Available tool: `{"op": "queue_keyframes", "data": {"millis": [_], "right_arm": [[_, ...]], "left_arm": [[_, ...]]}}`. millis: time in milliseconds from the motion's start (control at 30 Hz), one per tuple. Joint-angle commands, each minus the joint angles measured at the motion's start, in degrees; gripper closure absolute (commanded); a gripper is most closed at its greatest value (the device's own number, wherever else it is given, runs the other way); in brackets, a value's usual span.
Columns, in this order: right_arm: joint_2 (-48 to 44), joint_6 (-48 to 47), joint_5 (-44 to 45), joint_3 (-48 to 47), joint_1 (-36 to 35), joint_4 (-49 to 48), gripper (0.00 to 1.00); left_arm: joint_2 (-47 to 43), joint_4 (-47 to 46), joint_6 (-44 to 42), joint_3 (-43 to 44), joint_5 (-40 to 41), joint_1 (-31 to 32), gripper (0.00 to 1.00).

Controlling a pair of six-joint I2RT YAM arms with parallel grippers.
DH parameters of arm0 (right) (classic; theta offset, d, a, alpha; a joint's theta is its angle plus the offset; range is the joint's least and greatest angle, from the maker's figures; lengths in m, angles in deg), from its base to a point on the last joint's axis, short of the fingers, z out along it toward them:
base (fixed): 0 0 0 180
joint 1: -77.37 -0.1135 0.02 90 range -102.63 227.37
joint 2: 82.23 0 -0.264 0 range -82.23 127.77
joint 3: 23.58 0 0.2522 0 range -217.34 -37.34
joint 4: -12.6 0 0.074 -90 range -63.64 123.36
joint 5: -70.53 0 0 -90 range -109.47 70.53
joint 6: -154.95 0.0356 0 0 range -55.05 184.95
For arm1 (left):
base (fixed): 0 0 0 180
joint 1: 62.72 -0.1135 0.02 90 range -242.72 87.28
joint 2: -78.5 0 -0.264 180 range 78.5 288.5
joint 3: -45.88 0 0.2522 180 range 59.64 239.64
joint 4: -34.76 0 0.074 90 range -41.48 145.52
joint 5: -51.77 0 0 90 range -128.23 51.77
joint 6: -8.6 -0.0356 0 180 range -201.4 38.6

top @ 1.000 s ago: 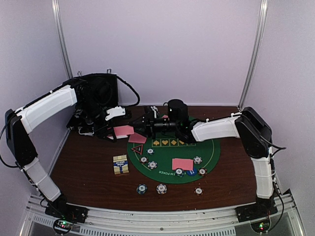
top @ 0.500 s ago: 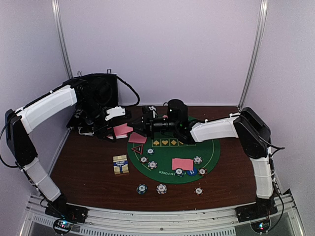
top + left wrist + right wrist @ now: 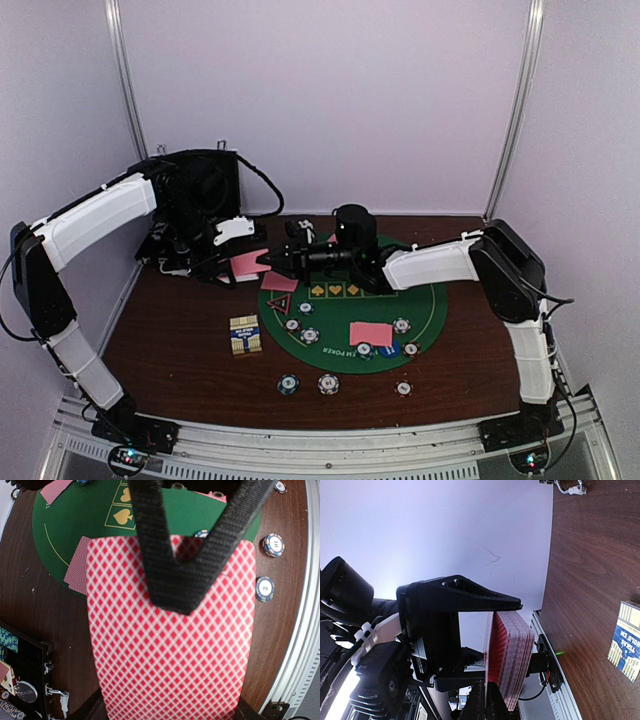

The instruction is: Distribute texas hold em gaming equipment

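Deck (image 3: 515,655): held in the air over the 10 o'clock edge of the mat (image 3: 428,305). You see its pink backs face-on in the left wrist view.
Left gripper (image 3: 167,711): clamped on the near end of the deck, with no change over the last second.
Right gripper (image 3: 176,597): fingers drawn together to a point on the deck's upper face. In the right wrist view a thin red edge, the top card (image 3: 490,655), rises from between the tips.
Change: a second ago the right gripper stood part-open, just short of the deck at its 3 o'clock side. It has since advanced toward 9 o'clock and closed fully.
Unchanged: card pile (image 3: 370,333) at the mat's 5 o'clock, cards (image 3: 280,283) at its 10 o'clock and far edge, triangle marker (image 3: 276,303), and the chips (image 3: 310,335) on the mat and beyond its 6 o'clock edge.
Also present: box (image 3: 245,334) off the mat at 8 o'clock and case (image 3: 200,190) at the table's 10 o'clock corner.
Meaning: treat the pinch on the top card as made. The step in hand is peeling one card off for dealing.
Progress: judge it partial, since cards lie at only three places on the mat.
Caution: you cannot tell whether one card or several are pinched, so confirm this as the grippers separate.
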Motion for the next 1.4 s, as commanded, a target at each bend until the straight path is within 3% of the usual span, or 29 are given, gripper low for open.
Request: {"op": "queue_keyframes", "data": {"millis": [0, 100, 267, 400, 500, 567, 700, 867, 1133, 1367], "right_arm": [[-2.01, -0.73, -0.10, 1.52, 1.24, -1.12, 1.00], [-3.73, -1.91, -0.18, 3.73, 2.70, 0.01, 1.00], [-7.45, -8.72, -1.58, 6.42, 6.01, 9.69, 1.00], [-11.02, -20.54, -1.51, 6.45, 9.06, 26.27, 1.00], [-13.17, -34.46, 0.77, 3.32, 10.94, 42.47, 1.00], [-14.09, -43.90, 4.28, -0.28, 11.56, 56.65, 1.00], [-14.04, -58.52, 13.36, -8.03, 11.41, 73.54, 1.00], [-12.20, -73.42, 28.11, -16.00, 9.62, 85.88, 1.00], [-8.42, -97.20, 59.40, -23.35, 1.87, 89.67, 1.00], [-6.52, -105.96, 71.31, -20.98, 0.04, 79.76, 1.00]], "left_arm": [[-1.57, -1.51, -0.71, 0.61, -0.19, -0.27, 1.00], [-1.77, -1.51, -0.67, 0.48, -0.14, -0.27, 1.00], [-2.08, -1.53, -0.85, -0.02, 0.34, -0.27, 1.00], [-2.25, -1.53, -1.04, -0.49, 0.91, -0.40, 1.00], [-2.19, -1.55, -0.97, -0.54, 0.71, -0.61, 1.00], [-1.95, -1.48, -0.78, -0.37, 0.47, -0.83, 1.00], [-1.86, -1.55, -0.64, -0.14, 0.24, -1.05, 1.00], [-2.02, -1.50, -0.52, -0.05, 0.13, -1.06, 1.00], [-2.84, -1.54, -0.55, -0.49, 0.08, -1.32, 1.00], [-3.85, -0.94, -0.57, -0.82, -0.13, -1.83, 1.00]]}}
